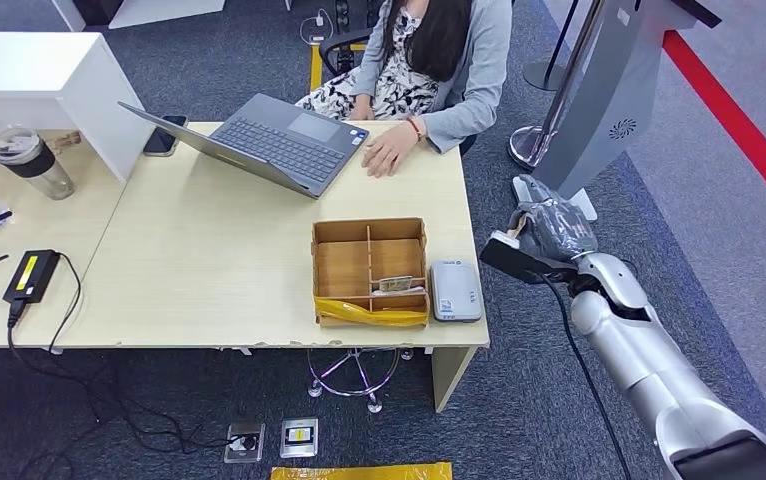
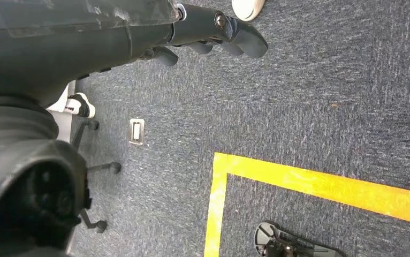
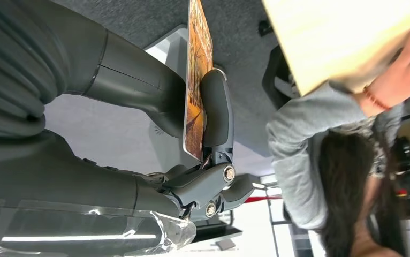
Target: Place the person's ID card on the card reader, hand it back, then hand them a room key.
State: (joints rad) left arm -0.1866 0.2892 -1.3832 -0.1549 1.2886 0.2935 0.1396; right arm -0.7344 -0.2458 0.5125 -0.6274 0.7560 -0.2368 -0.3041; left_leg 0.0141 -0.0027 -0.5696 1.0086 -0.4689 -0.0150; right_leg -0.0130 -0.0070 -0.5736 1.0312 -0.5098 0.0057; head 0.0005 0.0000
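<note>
My right hand [image 1: 544, 240] hangs off the table's right end, level with the grey card reader [image 1: 456, 290]. In the right wrist view it [image 3: 213, 139] pinches a card [image 3: 195, 80] with an orange and brown printed face between its thumb and a dark finger [image 3: 217, 107]. I cannot tell whether this is the ID card or a room key. The reader lies beside a wooden divided box [image 1: 344, 262] that holds a card [image 1: 395, 284]. The person [image 1: 439, 60] sits across the table, one hand [image 1: 391, 152] resting on it. My left hand [image 2: 213, 32] hangs over the carpet and holds nothing.
An open laptop [image 1: 279, 140] stands before the person, with a phone [image 1: 163, 135] to its left. A bottle [image 1: 29, 160] and a black adapter with its cable [image 1: 29, 275] lie at the far left. A grey kiosk [image 1: 609, 90] stands behind my right hand.
</note>
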